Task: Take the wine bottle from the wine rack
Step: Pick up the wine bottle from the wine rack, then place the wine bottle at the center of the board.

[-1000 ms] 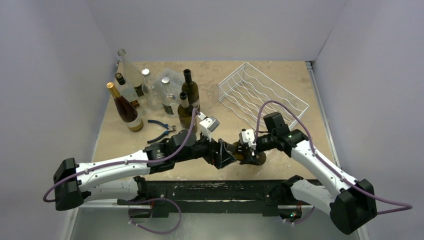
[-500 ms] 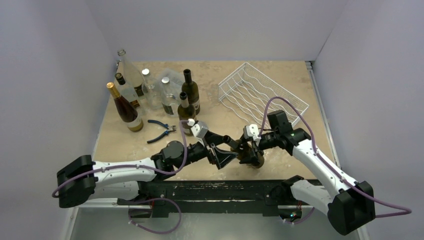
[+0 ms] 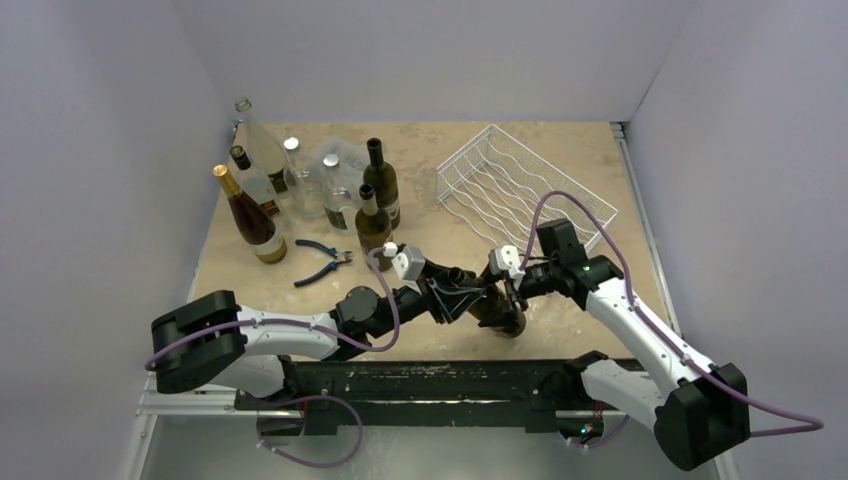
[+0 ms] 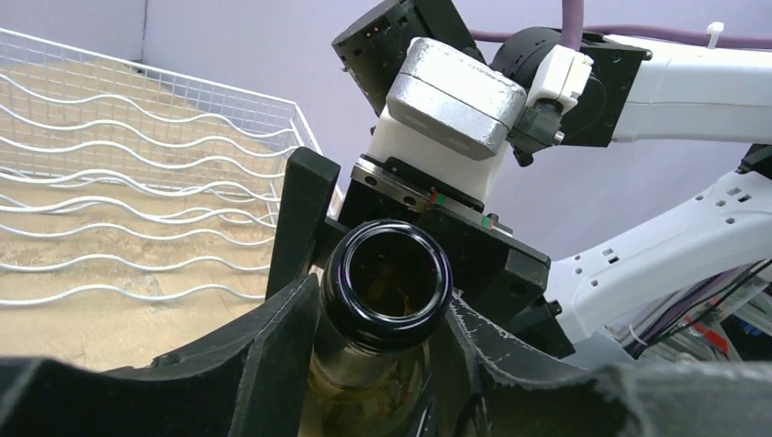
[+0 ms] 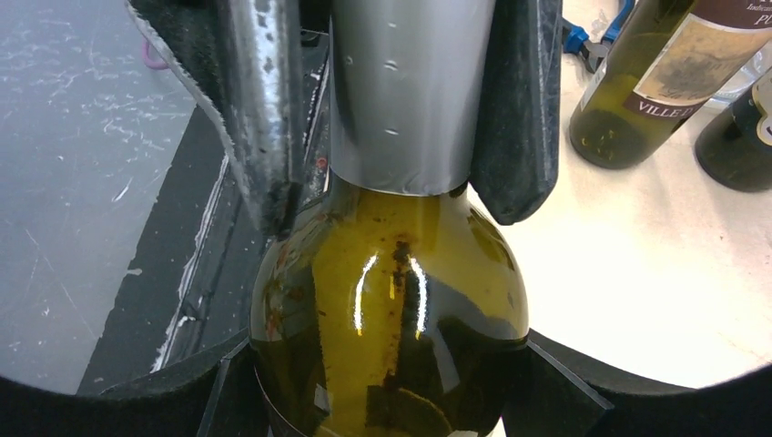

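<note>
Bottle first: the wine bottle [image 5: 391, 300] is off the wine rack [image 3: 522, 186], which stands with no bottle in it well beyond your right pincer [image 5: 391, 369]. The bottle sits between both pincers, low over the table [image 3: 450, 230]; I can't tell whether its base touches down. Your right pincer is clamped across the fat olive body, one finger on each flank. Your left pincer [image 4: 384, 314] is still closing around the foil neck, with a gap left on one side, with the open mouth just above its fingers [image 4: 264, 364]. The long axis is tilted, base by the right pincer, neck running away from it into the left. Both arms are at it, and the right has the heavy end. My read: once both hold, move the two together along that axis, or free one first, since pulling apart would twist the glass. Standing bottles [image 3: 375, 220] wait beyond the left pincer.
</note>
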